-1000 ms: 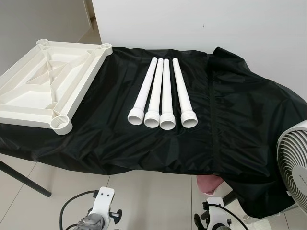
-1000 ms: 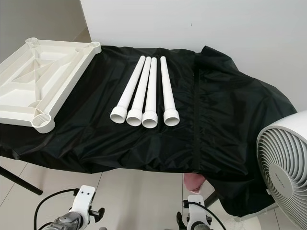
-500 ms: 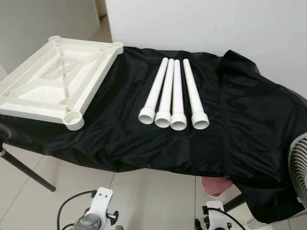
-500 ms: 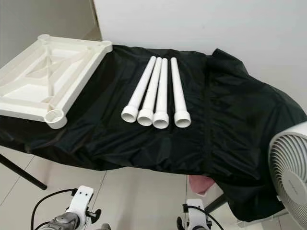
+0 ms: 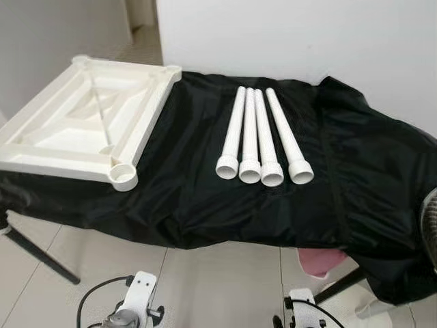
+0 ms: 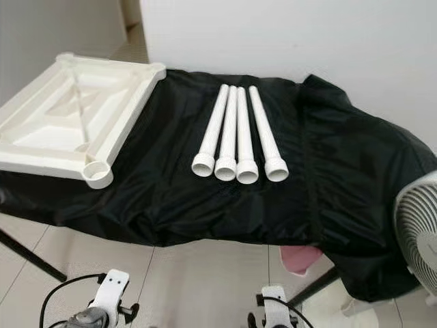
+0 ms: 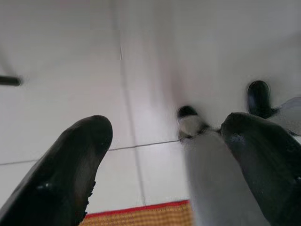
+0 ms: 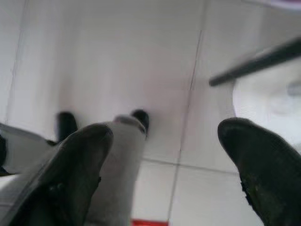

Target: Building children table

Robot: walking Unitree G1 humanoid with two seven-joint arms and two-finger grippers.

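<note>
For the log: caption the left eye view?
Upturned tabletop and four white legs on black cloth, unassembled.

Tabletop (image 5: 89, 126): white plastic, lying upside down before me on the left, ribbed underside up, round leg sockets at its corners.
Legs (image 5: 263, 137): four white tubes, side by side, close together, wide threaded ends toward me, right of the tabletop.

Head eyes overlook table; wrists seemingly floorward.
</note>
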